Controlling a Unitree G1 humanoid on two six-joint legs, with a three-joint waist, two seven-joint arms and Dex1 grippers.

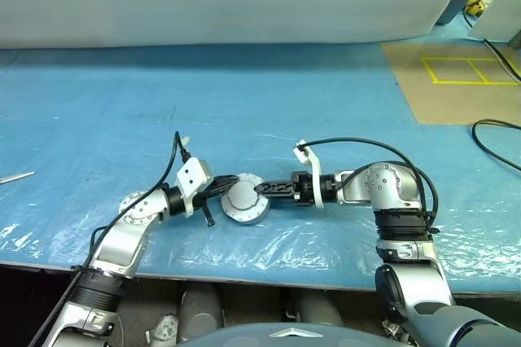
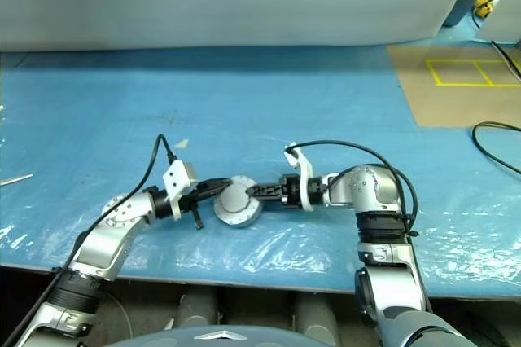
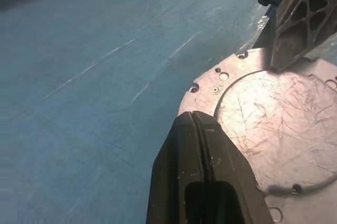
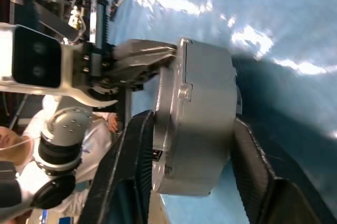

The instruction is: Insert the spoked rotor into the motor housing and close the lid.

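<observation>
Near the front edge of the blue-covered worktop (image 1: 269, 103), toward six o'clock in the head views, the motor housing (image 1: 243, 199) sits between the two arms as a thick round silver unit with its plain scratched lid (image 3: 274, 119) facing up. No copper windings and no spoked wheel can be seen on it from here.

From nine o'clock the left gripper (image 1: 221, 187) reaches in, and its black fingers (image 3: 202, 166) are pressed flat together with no gap, their tips lying at the rim of the housing; in the left wrist view they overlap its edge. Whether they pinch any part of it cannot be told.

From three o'clock the right gripper (image 1: 262, 190) comes in nearly level. In the right wrist view its two fingers (image 4: 131, 166) stand on either side of the housing's thick body, one against the face, the other close by the opposite face with a thin dark gap, so a firm clamp cannot be confirmed.

At one to two o'clock a brown board (image 1: 456, 78) with yellow tape lines lies on the worktop, and a black cable (image 1: 496, 147) loops at three o'clock. A small thin metal piece (image 1: 16, 177) lies at the far nine o'clock edge.

A person in white shows in the right wrist view, behind the left arm.
</observation>
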